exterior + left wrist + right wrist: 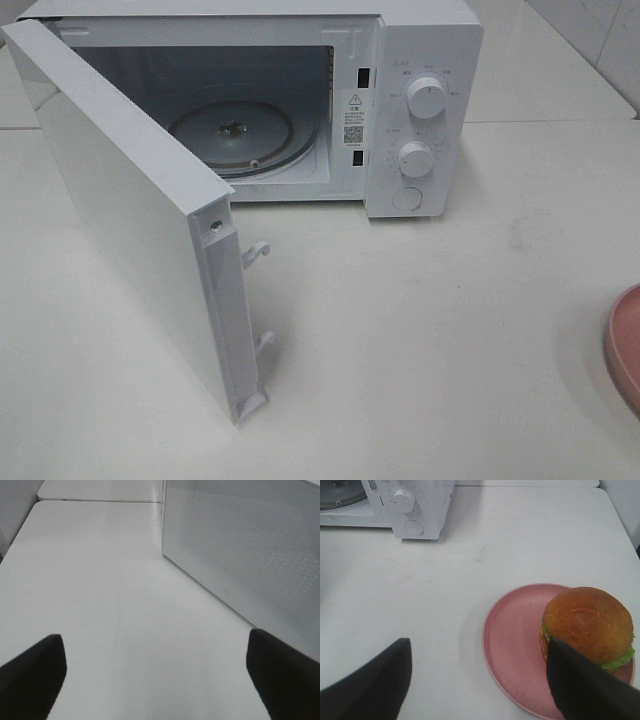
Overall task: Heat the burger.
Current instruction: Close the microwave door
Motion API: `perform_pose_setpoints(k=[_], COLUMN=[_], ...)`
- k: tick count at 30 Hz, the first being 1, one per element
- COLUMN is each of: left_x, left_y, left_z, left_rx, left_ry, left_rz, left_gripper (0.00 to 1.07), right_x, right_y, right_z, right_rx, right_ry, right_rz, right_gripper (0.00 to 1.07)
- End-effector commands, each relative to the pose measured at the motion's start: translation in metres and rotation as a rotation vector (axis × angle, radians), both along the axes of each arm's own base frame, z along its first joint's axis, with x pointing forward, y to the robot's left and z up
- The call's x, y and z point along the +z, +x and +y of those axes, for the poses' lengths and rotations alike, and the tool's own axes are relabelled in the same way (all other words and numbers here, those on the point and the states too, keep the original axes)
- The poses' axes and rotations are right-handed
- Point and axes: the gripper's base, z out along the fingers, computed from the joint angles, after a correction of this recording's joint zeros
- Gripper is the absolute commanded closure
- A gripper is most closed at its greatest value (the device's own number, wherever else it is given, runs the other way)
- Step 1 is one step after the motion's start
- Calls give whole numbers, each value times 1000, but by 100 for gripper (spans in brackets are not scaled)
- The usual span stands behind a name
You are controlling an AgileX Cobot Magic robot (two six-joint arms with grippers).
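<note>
Right tool [480, 680]: spread wide, 2 dark fingers [367, 685] well apart, nothing held, nothing touched. Hanging above the bench [520, 535] near its right edge, just short of the pink plate [512, 645]. Left tool [155, 675]: likewise spread wide and empty, high over bare bench beside the outer face of the open microwave door [250, 545], touching neither.

Burger [587, 625] sitting upright on the far-right part of the plate, bun dome up, lettuce frill showing at its lower side; partly behind 1 finger of the right tool in the wrist view. No long axis to speak of, round from above, so any approach angle probably fine. Offset to that finger's side rather than centred between the 2, so likely a sideways shift needed before closing. Plainly the right arm's job: burger out of the high view altogether, only the plate rim [622, 345] showing at the right edge.

Microwave [420, 100] at the back of the bench, door [130, 220] swung fully open, glass turntable [245, 135] bare. Burger not yet lifted.
</note>
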Motion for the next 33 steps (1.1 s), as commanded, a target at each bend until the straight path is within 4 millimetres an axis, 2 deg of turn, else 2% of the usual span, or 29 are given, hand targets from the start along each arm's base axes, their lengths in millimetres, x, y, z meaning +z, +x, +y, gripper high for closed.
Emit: perform_pose_setpoints(k=[1, 26, 28, 32, 33], left_x=[-1, 4, 14, 16, 18], left_y=[-2, -2, 3, 9, 16], left_z=[0, -1, 0, 0, 0], left_rx=[1, -2, 2, 3, 5], left_ry=[2, -8, -5, -7, -11], left_rz=[-20, -33, -36, -28, -29], left_gripper=[17, 17, 17, 18, 20], right_x=[0, 0, 0, 0, 0], right_y=[-3, -3, -3, -3, -3], right_z=[0, 0, 0, 0, 0], right_rx=[0, 0, 0, 0, 0], right_ry=[-5, -5, -5, -5, -5], right_rz=[-32, -32, -32, -32, -32], right_gripper=[35, 35, 35, 35, 35])
